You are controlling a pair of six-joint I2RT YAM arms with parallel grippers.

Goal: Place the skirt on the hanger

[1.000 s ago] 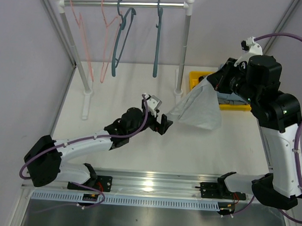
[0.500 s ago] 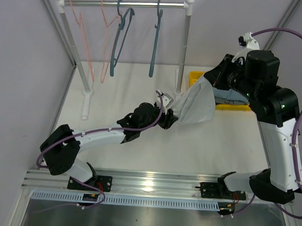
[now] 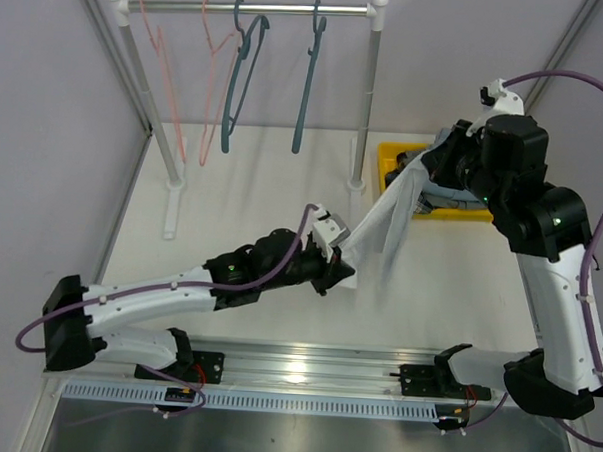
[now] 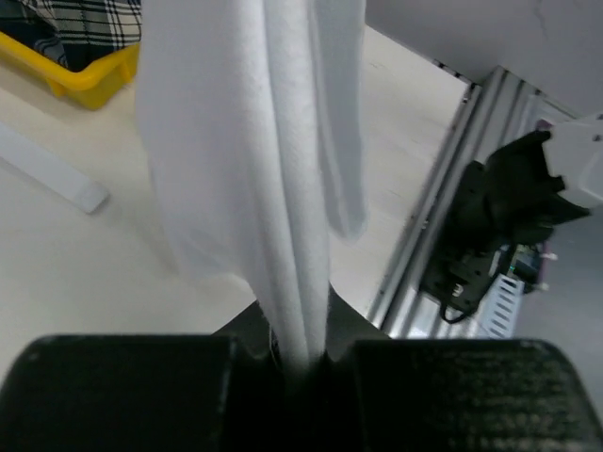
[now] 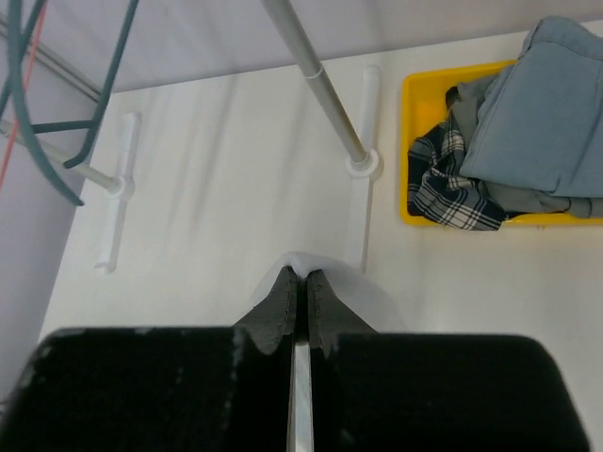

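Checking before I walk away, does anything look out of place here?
Nothing spilled or damaged. The skirt hangs bunched in a narrow band between the left gripper and right gripper, not spread flat.

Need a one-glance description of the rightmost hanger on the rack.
At the back of the table stands a white clothes rack with a metal rail. The teal plastic hanger nearest its right post is the one. It hangs alone, apart from the two pink wire hangers and the second teal hanger further left.
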